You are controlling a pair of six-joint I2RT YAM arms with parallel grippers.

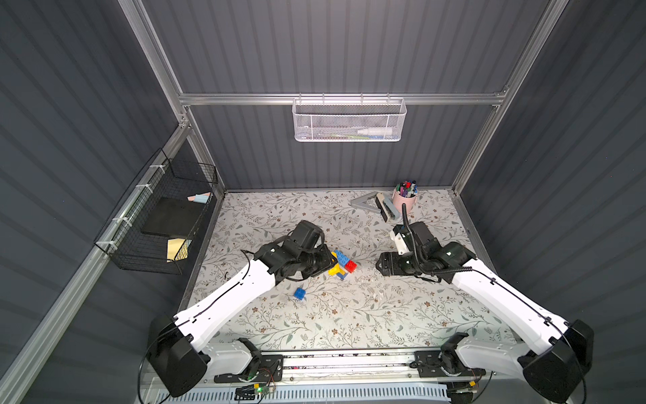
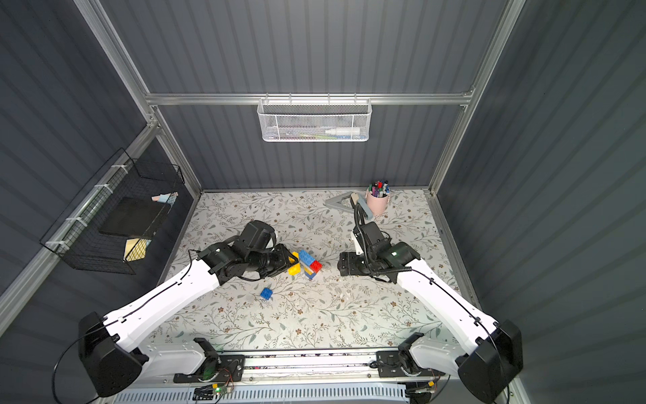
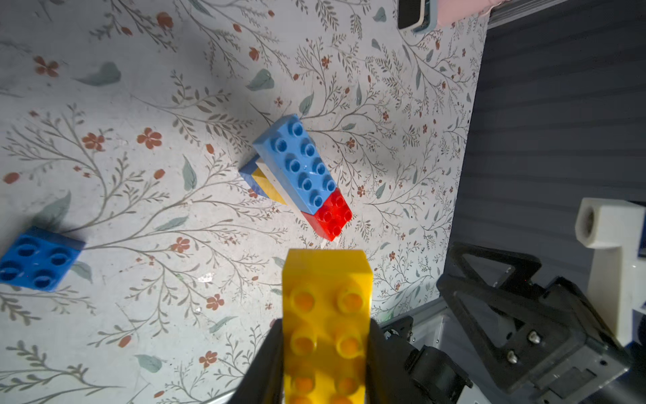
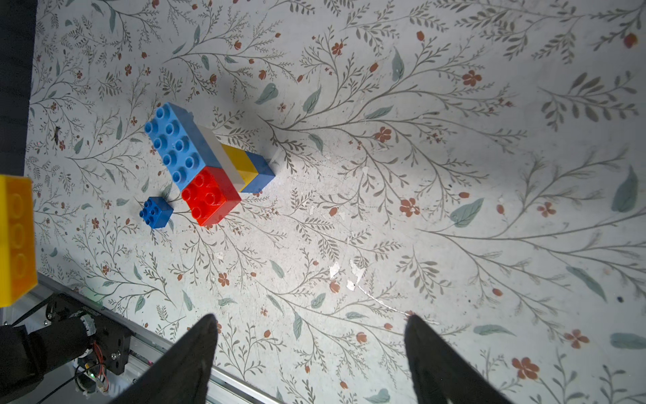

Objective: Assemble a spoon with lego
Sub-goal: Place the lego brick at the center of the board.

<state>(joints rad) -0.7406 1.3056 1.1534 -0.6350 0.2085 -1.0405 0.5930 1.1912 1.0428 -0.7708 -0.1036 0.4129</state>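
The left arm point(image 1: 223, 297) and the right arm point(image 1: 507, 297) have long white shells with black housings at every joint. A thin black cable is clipped along each white link. A coiled black cable point(image 1: 405, 215) and a white block point(image 3: 610, 227) sit at the right wrist. The right tool point(image 4: 311, 321) has tapered matte-black fingers point(image 4: 188, 356) and a screw-studded triangular frame.

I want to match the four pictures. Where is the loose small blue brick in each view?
In both top views: small blue brick alone on the mat.
Left wrist: at the frame's edge.
Right wrist: seen beside the red brick, at.
Shared landmark: red brick, in all four.
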